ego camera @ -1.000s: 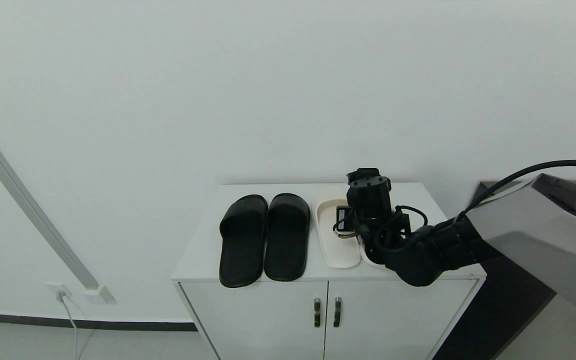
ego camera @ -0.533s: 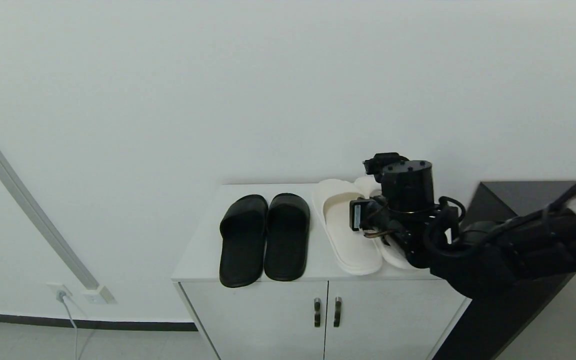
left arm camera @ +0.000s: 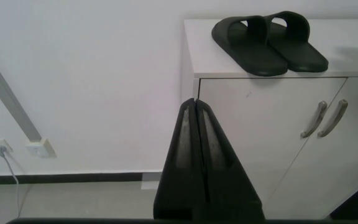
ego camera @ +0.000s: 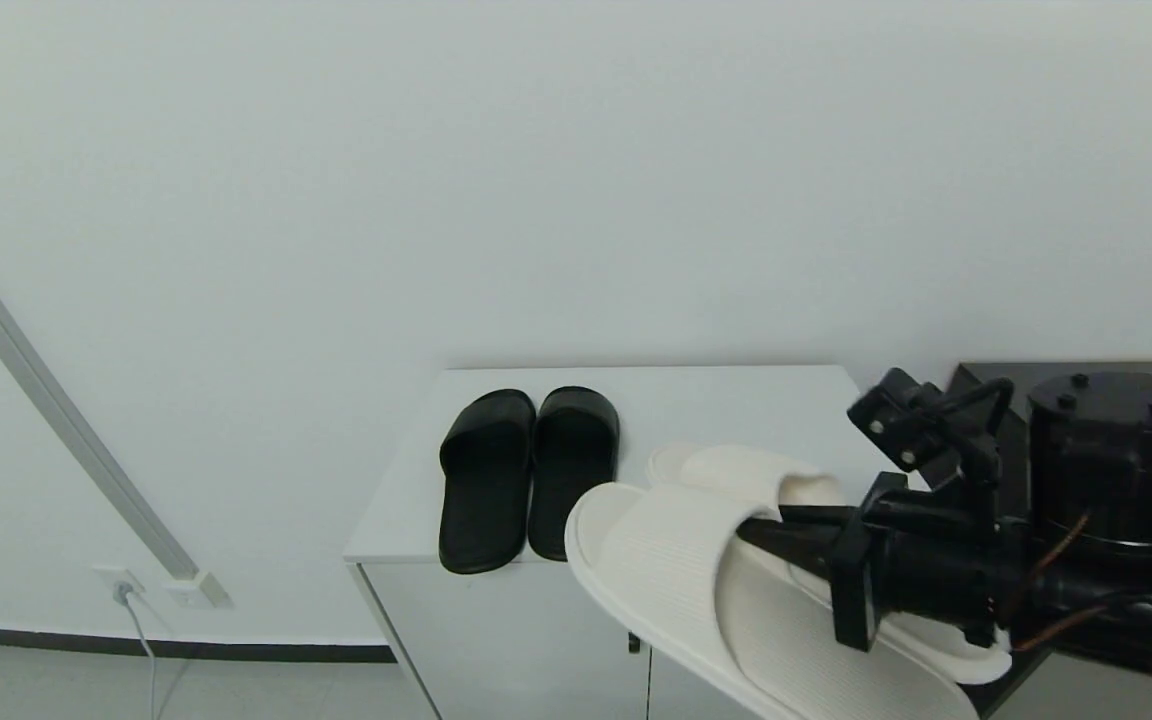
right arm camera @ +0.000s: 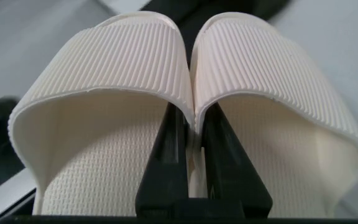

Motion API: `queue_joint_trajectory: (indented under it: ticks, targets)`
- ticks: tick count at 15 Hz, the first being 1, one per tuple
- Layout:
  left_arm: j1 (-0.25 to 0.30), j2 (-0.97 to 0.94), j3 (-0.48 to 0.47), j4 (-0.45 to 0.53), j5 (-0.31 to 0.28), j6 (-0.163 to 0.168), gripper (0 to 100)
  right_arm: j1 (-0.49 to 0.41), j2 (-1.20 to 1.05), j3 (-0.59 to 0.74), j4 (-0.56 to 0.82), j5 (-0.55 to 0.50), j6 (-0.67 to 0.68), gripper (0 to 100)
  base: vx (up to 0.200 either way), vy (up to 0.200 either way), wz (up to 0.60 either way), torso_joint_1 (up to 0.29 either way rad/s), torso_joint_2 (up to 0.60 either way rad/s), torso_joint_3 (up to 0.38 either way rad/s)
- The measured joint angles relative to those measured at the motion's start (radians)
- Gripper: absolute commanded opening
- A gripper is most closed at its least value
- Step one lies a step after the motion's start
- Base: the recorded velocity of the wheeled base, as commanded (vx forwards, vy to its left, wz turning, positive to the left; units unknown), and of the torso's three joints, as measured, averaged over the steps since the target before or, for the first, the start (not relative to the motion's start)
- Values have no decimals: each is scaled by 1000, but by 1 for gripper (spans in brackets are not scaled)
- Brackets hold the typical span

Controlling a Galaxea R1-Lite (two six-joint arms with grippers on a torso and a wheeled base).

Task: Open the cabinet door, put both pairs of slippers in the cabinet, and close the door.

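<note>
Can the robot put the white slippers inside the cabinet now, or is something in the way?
Yes, something is: the cabinet doors are both shut, blocking the way inside. The right gripper holds the white slippers up in front of the cabinet top.

Closed doors, with the held pair hanging in front of them

The cabinet doors (left arm camera: 272,143) are closed, their two handles (left arm camera: 325,118) side by side at the middle seam. In the head view the white slippers (ego camera: 696,570), clamped by the right pincer (ego camera: 786,535), hang before that seam. On the cabinet top (ego camera: 736,400), the black slippers (ego camera: 526,475) take the left half. The right half lies bare back to the wall (ego camera: 636,200).
</note>
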State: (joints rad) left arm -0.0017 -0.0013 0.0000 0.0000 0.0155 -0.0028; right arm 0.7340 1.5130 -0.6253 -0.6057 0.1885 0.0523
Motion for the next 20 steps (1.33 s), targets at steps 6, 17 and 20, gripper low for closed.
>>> queue_joint_trajectory:
  ticks: [6, 17, 20]
  targets:
    - [0, 0, 0, 0, 0, -2, 0, 11, -82, 67, 2, 42, -8, 0, -67, 0, 0, 0, 1, 1]
    - [0, 0, 0, 0, 1, -2, 0, 11, -89, 95, -1, 40, -10, 0, -73, 0, 0, 2, 0, 0]
    - [0, 0, 0, 0, 1, -3, 0, 13, -89, 99, -1, 41, -10, 0, 0, 0, 0, 0, 0, 0]
